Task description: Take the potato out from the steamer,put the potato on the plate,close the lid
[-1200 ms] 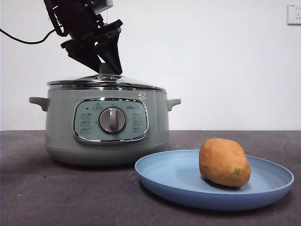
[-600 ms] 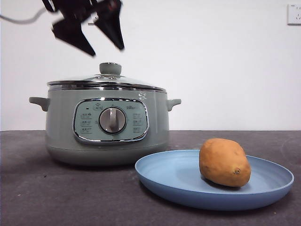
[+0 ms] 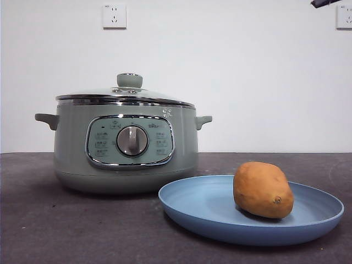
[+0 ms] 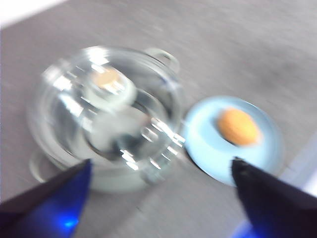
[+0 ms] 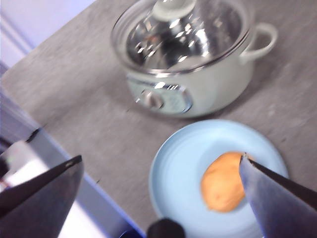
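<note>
Lying lengthwise on plate (image 3: 220, 212), potato (image 3: 262, 189)

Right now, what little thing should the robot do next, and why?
Probably nothing more than park both arms. The potato lies on the plate, the lid sits on the steamer, and the left gripper and right gripper hang open above, holding nothing.
</note>
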Action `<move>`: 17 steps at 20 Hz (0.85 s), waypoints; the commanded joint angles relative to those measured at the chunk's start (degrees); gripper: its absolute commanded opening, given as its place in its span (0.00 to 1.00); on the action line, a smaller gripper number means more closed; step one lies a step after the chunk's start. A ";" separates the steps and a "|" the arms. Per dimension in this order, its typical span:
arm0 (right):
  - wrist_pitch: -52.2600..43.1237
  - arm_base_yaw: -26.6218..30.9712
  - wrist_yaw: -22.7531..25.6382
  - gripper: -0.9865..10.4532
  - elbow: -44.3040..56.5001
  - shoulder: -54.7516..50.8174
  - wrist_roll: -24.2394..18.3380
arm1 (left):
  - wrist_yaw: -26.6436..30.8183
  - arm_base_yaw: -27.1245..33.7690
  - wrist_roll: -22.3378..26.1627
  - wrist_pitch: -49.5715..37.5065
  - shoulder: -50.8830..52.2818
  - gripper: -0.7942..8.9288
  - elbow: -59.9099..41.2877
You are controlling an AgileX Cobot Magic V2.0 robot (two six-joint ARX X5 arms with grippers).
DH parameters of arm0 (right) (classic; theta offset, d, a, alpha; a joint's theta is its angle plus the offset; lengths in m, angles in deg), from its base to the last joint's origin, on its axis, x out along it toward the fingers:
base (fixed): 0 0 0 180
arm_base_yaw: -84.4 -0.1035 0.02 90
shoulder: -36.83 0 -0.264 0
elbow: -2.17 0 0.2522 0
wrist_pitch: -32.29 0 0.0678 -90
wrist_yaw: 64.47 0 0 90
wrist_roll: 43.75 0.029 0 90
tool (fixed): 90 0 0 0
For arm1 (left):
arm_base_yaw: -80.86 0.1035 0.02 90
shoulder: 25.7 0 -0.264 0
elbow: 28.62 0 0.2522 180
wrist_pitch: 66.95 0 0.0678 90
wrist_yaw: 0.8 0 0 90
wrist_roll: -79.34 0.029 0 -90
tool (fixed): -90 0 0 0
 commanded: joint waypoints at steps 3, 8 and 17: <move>2.73 -0.07 -0.90 0.08 -0.15 -0.04 1.46 | -3.43 0.02 -0.59 5.05 1.55 0.08 0.20; 3.15 -0.07 -0.55 0.09 -0.15 -0.04 1.75 | -3.30 0.02 -0.61 6.73 1.53 0.08 0.17; 3.15 -0.07 -0.48 0.09 -0.15 -0.07 1.75 | -3.10 0.02 -0.59 6.69 1.42 0.08 0.17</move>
